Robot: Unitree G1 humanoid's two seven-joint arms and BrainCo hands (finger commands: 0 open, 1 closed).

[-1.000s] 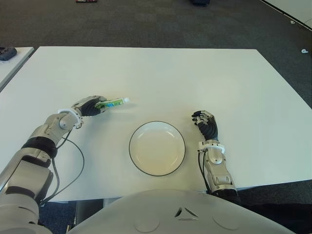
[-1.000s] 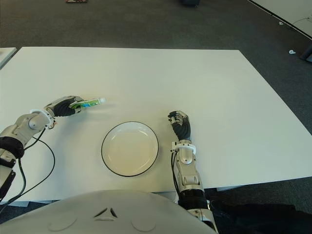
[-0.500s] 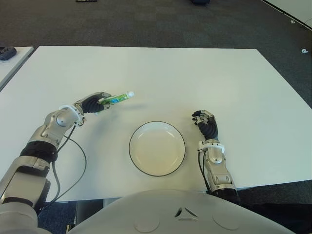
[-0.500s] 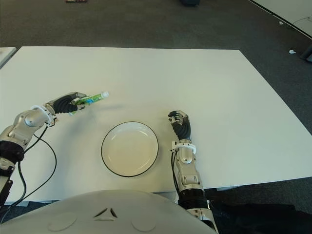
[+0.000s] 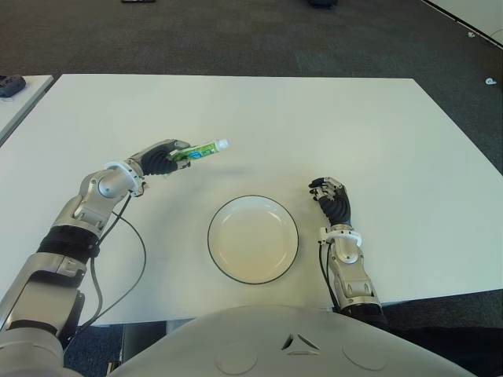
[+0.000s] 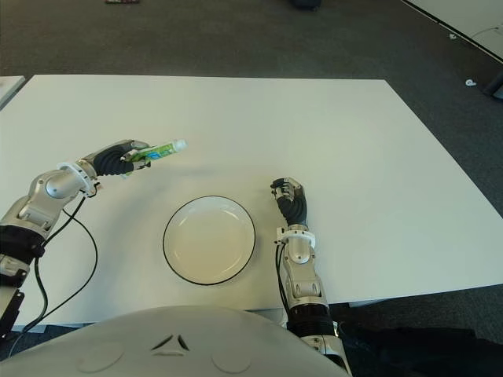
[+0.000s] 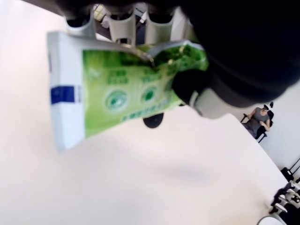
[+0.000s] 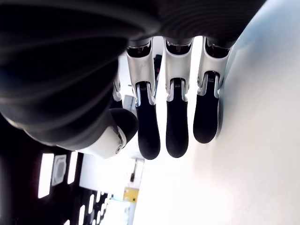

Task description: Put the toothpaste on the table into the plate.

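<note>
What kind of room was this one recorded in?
Probably an office or lab: a large white table stands on dark grey carpet, and the left wrist view shows a seated person farther off.

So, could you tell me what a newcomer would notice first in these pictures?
Most striking is the green toothpaste tube, gripped in the left hand and raised above the white table, to the left of and beyond the plate. That round, dark-rimmed plate lies empty near the table's front edge. The right hand shows just right of the plate, holding nothing.
</note>
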